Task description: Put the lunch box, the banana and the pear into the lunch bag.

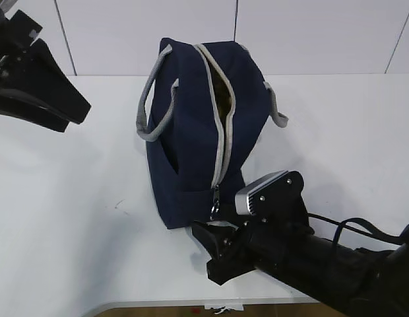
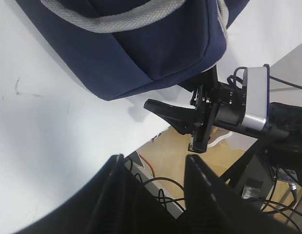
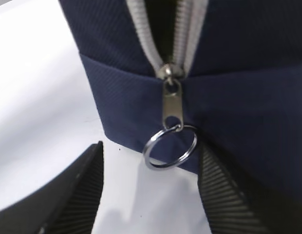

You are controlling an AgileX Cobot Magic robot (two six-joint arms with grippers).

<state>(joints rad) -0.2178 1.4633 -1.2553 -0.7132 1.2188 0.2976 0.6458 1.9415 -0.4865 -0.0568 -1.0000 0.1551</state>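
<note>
The navy lunch bag (image 1: 191, 158) stands upright in the middle of the white table, its grey zipper (image 1: 224, 132) open along the top. A dark yellowish-green patch (image 1: 224, 99) shows in the gap; I cannot tell what it is. The lunch box, the banana and the pear are hidden or out of view. My right gripper (image 1: 203, 232) is open just in front of the bag's near end, level with the metal ring pull (image 3: 170, 146), which hangs between its fingertips (image 3: 95, 165) untouched. My left gripper (image 1: 76, 109) hovers open and empty at the far left, away from the bag.
Grey webbing handles (image 1: 152, 105) arch out on both sides of the bag. The table's front edge (image 1: 191, 305) runs just below my right arm. In the left wrist view, cables and a wooden floor (image 2: 175, 156) lie past that edge.
</note>
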